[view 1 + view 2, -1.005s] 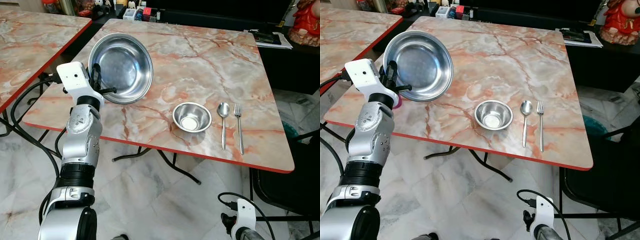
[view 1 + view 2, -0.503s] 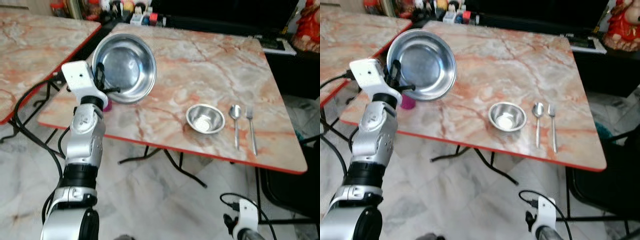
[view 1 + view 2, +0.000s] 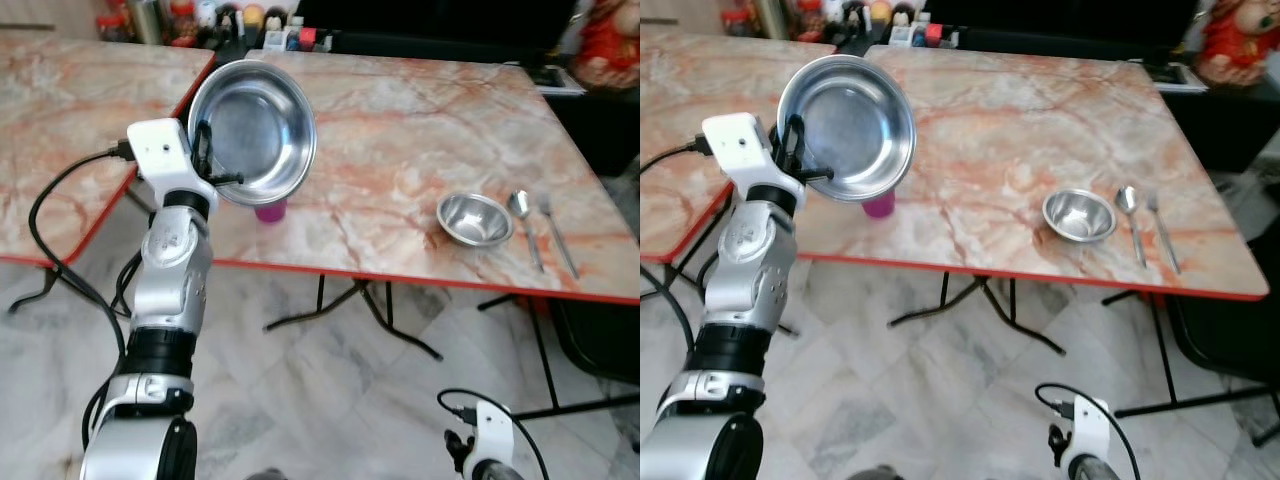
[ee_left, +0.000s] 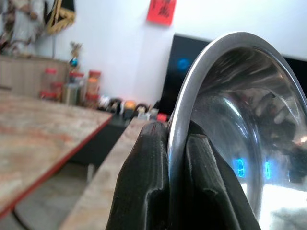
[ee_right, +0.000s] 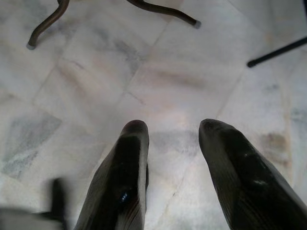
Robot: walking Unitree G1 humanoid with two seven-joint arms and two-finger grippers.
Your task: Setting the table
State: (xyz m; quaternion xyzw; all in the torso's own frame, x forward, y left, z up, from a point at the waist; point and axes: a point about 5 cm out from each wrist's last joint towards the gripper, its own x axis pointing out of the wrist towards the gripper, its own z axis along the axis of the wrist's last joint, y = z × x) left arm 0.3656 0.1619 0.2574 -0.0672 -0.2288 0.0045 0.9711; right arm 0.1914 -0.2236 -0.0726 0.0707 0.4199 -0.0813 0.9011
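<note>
Left hand point(image 4: 168, 158) pinches big steel bowl point(image 3: 255, 130) at its rim, tilted above bench point(image 3: 400, 170) | thin, rigid, slick: I'd grip rim deep | right hand point(image 5: 168, 158) idle, fingers apart

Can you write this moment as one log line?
left gripper: holds big bowl by rim | right gripper: idle, open | small bowl: on table

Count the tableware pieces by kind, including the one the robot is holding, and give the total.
Large steel bowl, gripped at its rim by the left hand: 1
Small steel bowl: 1
Spoon: 1
Fork: 1
Pink cup: 1
Total: 5
</note>
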